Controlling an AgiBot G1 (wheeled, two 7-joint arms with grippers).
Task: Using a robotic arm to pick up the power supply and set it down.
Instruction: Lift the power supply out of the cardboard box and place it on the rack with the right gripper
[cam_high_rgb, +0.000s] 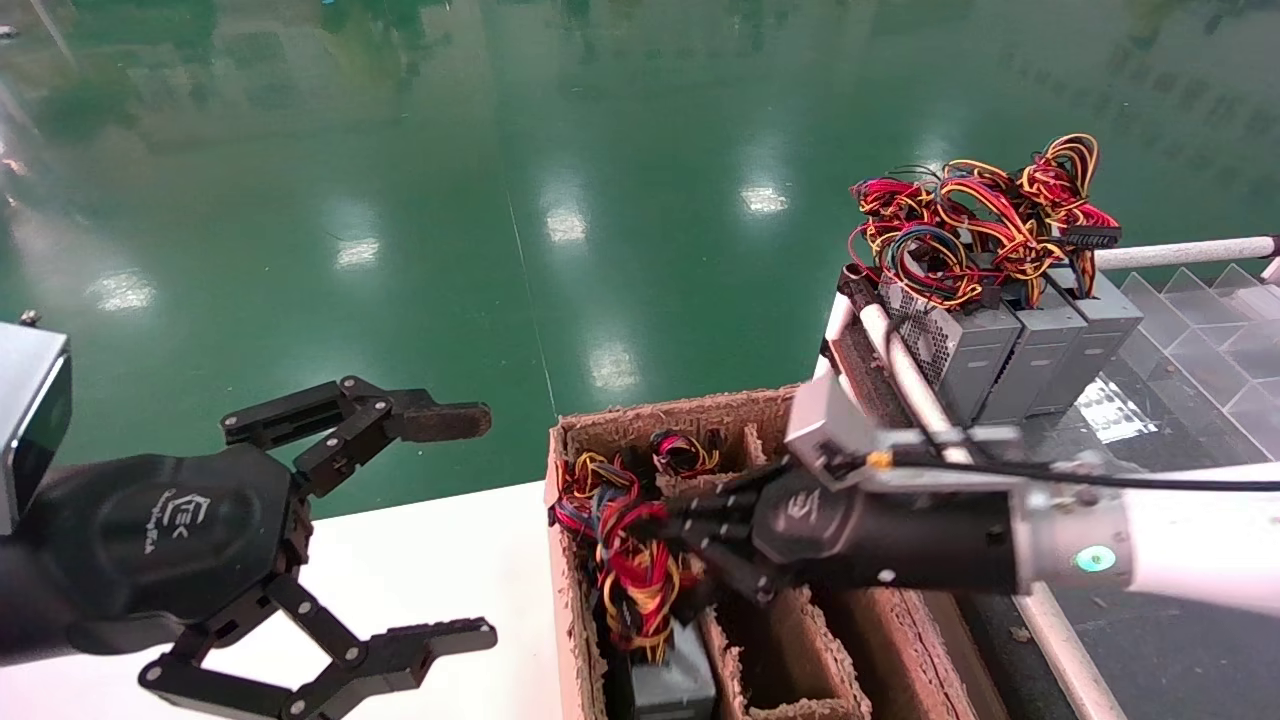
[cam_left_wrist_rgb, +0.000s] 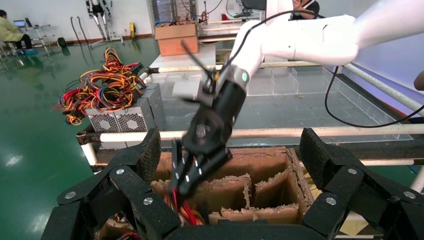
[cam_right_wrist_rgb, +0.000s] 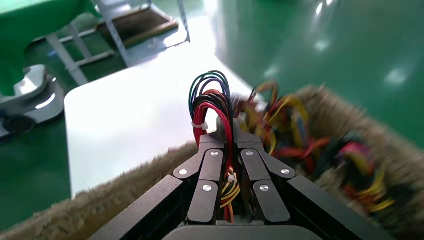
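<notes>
The power supply (cam_high_rgb: 672, 684) is a light grey box standing low in the near left compartment of a brown cardboard box (cam_high_rgb: 900, 640). Its looped red, yellow and blue wires (cam_high_rgb: 628, 572) rise above it. My right gripper (cam_high_rgb: 672, 532), the robotic arm at work, reaches in from the right and is shut on this wire bundle. In the right wrist view the red and dark wires (cam_right_wrist_rgb: 207, 100) pass between the closed fingers of the right gripper (cam_right_wrist_rgb: 226, 126). My left gripper (cam_high_rgb: 470, 528) hangs open over the white table, left of the box, holding nothing.
Three more grey power supplies (cam_high_rgb: 1040, 345) with tangled wires (cam_high_rgb: 985, 215) stand on a rack at the back right, behind a white tube rail (cam_high_rgb: 915, 385). Clear plastic dividers (cam_high_rgb: 1200, 340) lie beyond. The white table (cam_high_rgb: 450, 570) borders the box; green floor lies behind.
</notes>
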